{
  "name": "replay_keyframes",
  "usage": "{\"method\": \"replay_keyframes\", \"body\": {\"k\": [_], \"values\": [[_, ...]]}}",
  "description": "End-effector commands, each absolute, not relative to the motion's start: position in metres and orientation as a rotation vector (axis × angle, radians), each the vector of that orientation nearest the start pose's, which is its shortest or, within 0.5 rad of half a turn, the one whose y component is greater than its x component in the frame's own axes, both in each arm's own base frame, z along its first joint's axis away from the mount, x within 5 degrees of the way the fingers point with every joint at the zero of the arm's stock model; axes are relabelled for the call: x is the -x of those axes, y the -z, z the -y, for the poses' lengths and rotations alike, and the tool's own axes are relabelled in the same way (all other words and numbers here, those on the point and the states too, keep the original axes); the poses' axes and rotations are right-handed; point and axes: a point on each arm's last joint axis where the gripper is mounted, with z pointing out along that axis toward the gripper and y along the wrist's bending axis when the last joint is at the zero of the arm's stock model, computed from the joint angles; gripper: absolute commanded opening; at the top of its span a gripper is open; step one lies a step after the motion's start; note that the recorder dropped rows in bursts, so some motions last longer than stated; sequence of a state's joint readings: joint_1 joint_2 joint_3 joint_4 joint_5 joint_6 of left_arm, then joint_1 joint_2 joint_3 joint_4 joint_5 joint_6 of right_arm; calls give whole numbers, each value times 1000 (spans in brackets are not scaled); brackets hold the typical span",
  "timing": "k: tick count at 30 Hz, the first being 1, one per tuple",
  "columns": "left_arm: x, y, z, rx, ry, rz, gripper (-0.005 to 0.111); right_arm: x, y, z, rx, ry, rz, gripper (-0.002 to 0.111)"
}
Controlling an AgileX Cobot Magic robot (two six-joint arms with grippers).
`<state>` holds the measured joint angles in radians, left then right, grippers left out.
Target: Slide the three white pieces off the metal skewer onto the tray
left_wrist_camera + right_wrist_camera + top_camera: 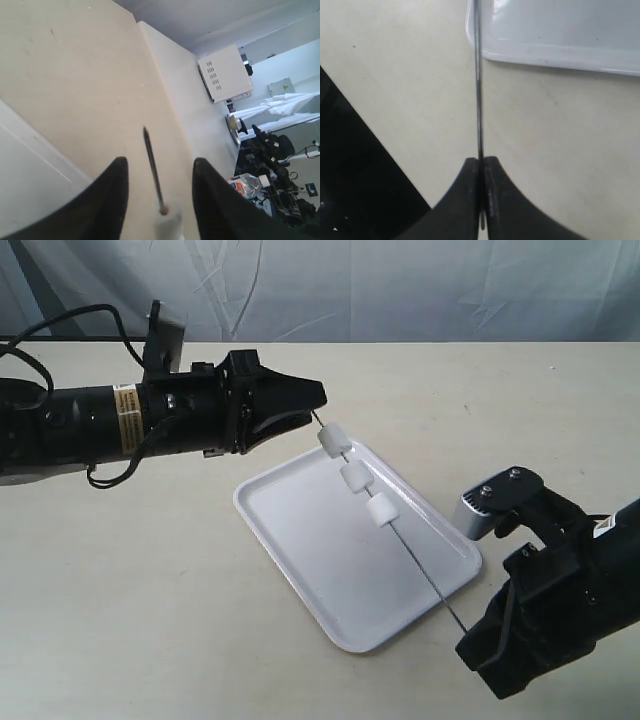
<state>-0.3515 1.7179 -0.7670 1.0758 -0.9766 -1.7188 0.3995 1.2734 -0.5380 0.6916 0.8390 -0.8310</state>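
Grey rod: the metal skewer (423, 570) slants above the tray (300, 520), crossing it from the corner by the left gripper to the opposite corner.
White pieces: three white pieces (355, 478) are threaded on the skewer in a close row, over the end of the tray nearer the left gripper; none lies on the tray.
Right gripper: the right gripper (468, 646) is just off the tray's corner, jaws clenched on the rod's end; the right wrist view shows the pads pinched tight on it (481, 162).
Left gripper: the left gripper (318, 400) sits just beyond the tray's opposite corner, jaws spread, straddling the free tip without visibly touching it (159, 161).
Done: the skewer is carried over the tray and the free end is lined up between the spread fingers.
Left: everything that counts; all three pieces have yet to come off, probably over the free tip.
Beige table: the table (150, 570) carries the tray.
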Motion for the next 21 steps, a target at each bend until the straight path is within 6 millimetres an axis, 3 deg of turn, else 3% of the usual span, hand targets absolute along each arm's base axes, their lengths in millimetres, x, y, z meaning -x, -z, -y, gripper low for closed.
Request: {"method": "replay_keyframes", "body": {"k": [1,9,14,21], "values": [[-270,-205,182,-164,1631,-2069,41,-156,-199,-114,1082,-737,-2604,-1],[-264,-207,190,-186,1670,-2053,41,-157,-201,-115,1082,-746,-2598,-1],[-264,-207,190,-186,1670,-2053,19,-157,-202,-117,1073,-783,-2586,-1],[-265,-206,190,-178,1652,-2060,18,-157,-202,-117,1078,-782,-2583,-1]]}}
